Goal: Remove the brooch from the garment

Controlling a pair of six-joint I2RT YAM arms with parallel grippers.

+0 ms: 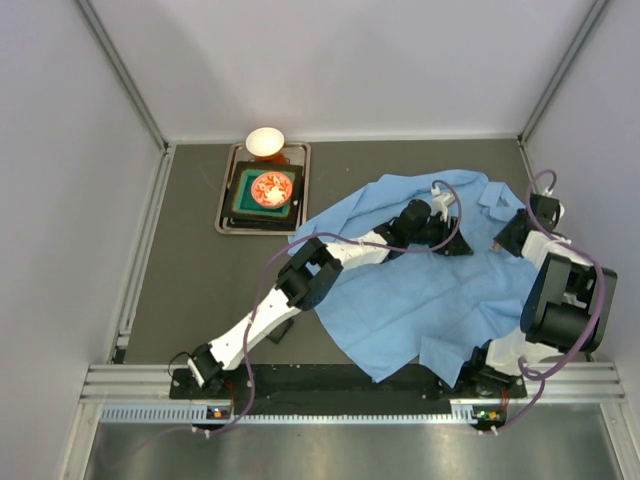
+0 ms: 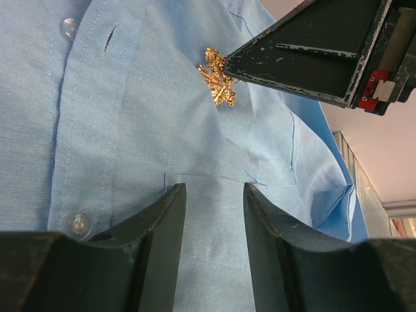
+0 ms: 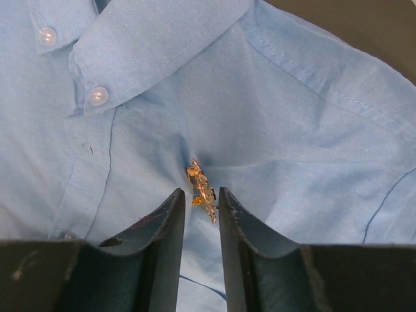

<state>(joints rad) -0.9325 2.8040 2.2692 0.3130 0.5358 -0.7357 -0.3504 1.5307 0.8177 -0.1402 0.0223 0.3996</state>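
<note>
Right now I am holding my right claw (image 3: pixel 201 194) at the brooch (image 3: pixel 201 183), a jagged, leaf-like scrap of gold metal pinned below the collar (image 3: pixel 149 45) of the garment (image 3: pixel 292 130), its long axis running away from me into the slit between my fingers. That claw is sitting nearly shut around the brooch's near tip, though I cannot tell whether it is truly gripping. My left claw (image 2: pixel 214 192) is hovering wider open and empty over thin, wrinkled blue cloth, the brooch lying farther ahead.
</note>
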